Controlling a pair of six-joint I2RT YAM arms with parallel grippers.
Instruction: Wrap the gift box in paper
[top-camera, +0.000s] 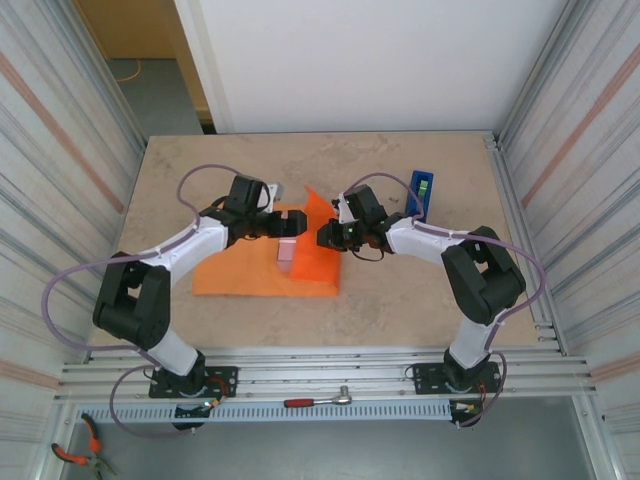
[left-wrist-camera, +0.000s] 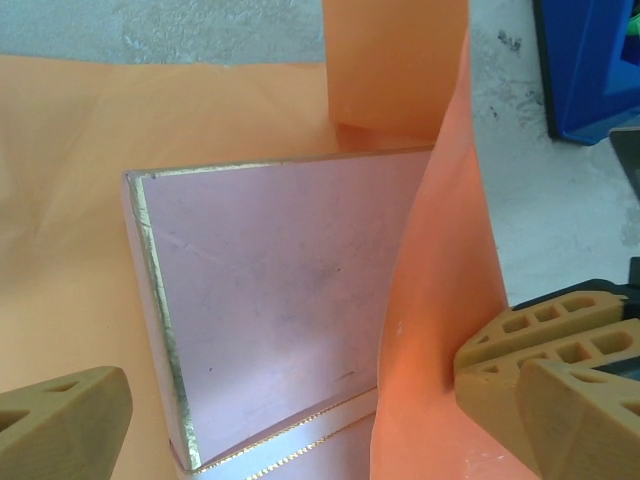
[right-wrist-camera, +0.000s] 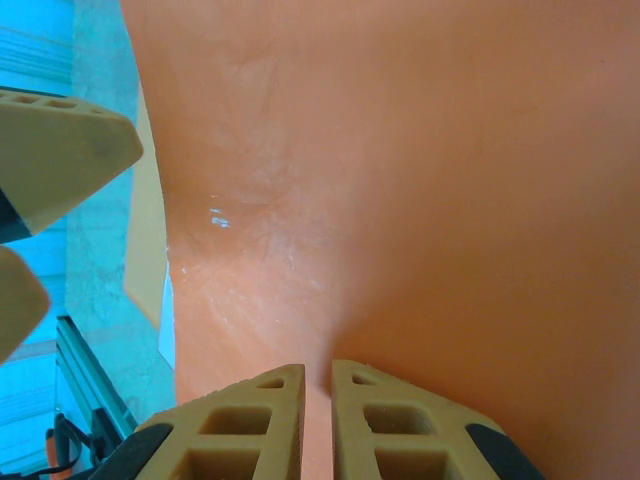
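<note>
We are working with two grippers, one gift box (top-camera: 286, 252), one paper (top-camera: 250, 278) sheet and one blue tape dispenser (top-camera: 421, 193). Our left gripper (top-camera: 283, 224) is spreading its jaws wide beside the gift box, which is sitting on the paper. Our right gripper (top-camera: 325, 235) is pressing against a raised flap of the paper.

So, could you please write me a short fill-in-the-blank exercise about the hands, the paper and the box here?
1. The right hand is shut and pressed against the raised paper, whose colour is ____.
2. The left hand stands ____, gripping nothing.
3. The gift box lying on the paper is pale ____.
4. The blue tape dispenser sits nearer the ____ hand.
Missing words: orange; open; pink; right.
</note>
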